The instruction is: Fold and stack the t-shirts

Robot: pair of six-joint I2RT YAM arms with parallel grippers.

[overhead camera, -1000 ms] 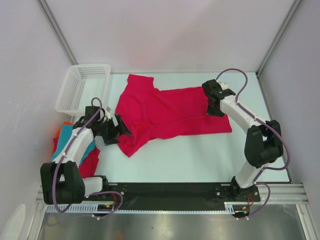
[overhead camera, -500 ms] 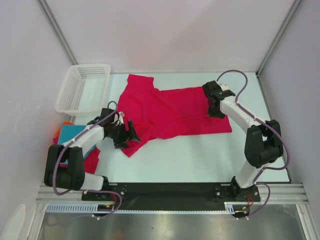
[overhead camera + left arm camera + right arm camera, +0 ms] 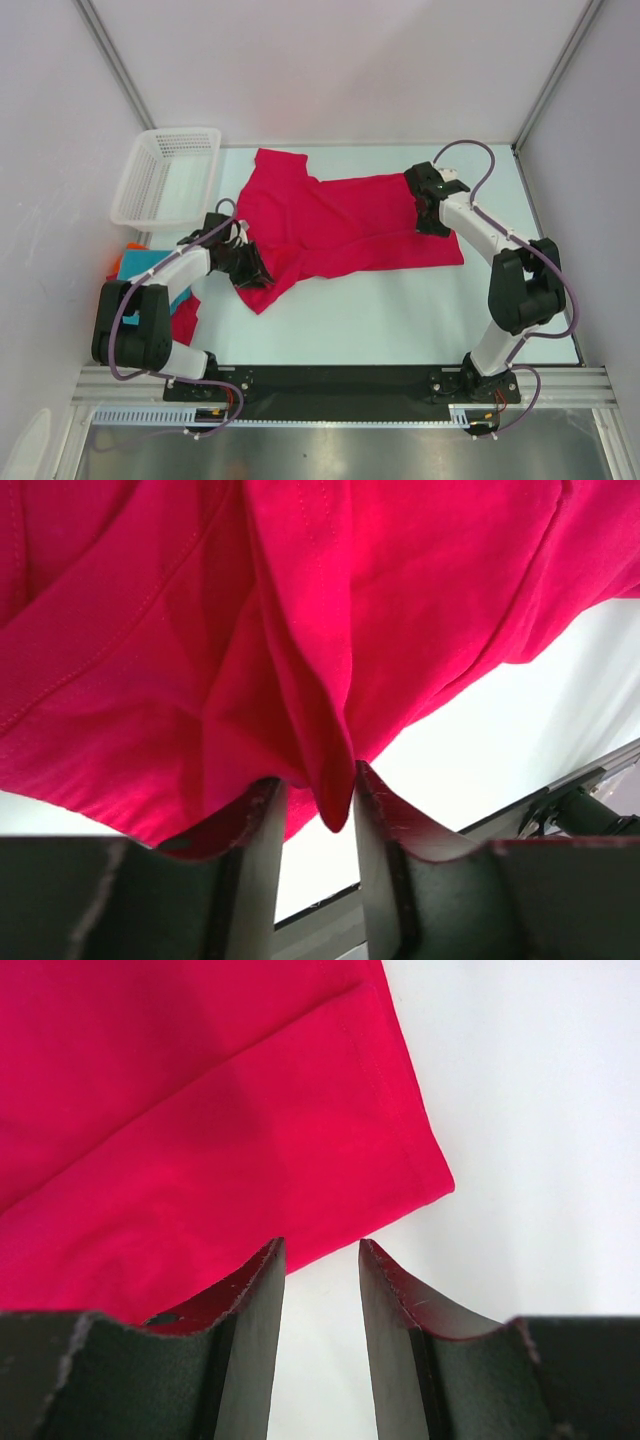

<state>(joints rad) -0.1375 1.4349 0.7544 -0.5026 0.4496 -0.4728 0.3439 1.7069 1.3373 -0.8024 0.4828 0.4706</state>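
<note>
Shirt: crimson shirt (image 3: 340, 225) lies rumpled mid-table, unfolded.
Left: my left gripper (image 3: 312, 785) is closing on a pleat at its near-left edge.
Right: my right gripper (image 3: 320, 1250) has fingers slightly apart over the right hem corner, nothing between.
Handling: light, limp, will sag and drag on the table (image 3: 400, 310).
Hold: I'd pinch hems or corners.
Stack: folded shirts (image 3: 135, 265) at left edge.

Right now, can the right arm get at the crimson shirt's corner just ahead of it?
Probably yes. The right arm has its fingers apart just short of the corner of the crimson shirt, which lies flat on the table with nothing over it or in between.
</note>
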